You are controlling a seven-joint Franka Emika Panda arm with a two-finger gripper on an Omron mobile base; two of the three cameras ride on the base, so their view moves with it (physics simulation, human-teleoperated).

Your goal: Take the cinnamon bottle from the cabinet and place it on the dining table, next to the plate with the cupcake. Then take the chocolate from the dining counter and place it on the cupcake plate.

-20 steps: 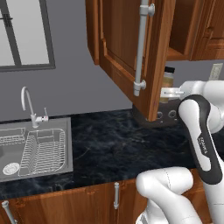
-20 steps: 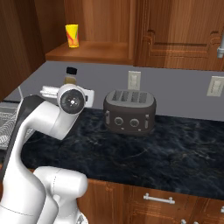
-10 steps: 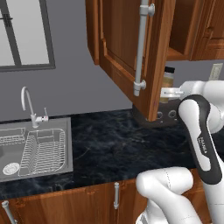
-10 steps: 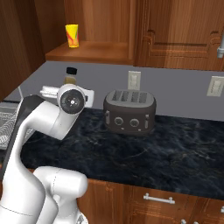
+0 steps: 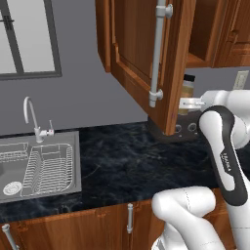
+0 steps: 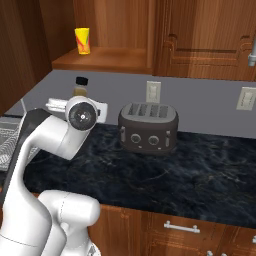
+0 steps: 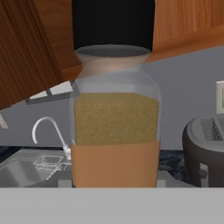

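White arm bent high, wrist level — gripper [image 6: 75, 104] clasps the upright cinnamon bottle [image 7: 114, 118] below the cabinet [image 5: 141, 53].

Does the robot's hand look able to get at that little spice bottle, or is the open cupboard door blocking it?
Probably yes. The cinnamon bottle sits right at the gripper, upright and out below the cabinet. The open door hangs to one side, not between them. Whether the fingers actually clamp it isn't visible.

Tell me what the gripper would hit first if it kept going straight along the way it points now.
The cinnamon bottle itself: it stands upright dead ahead in the hand view, apparently already in the gripper. Past it the line seems to run on toward the grey wall over the sink; depth there is unclear.
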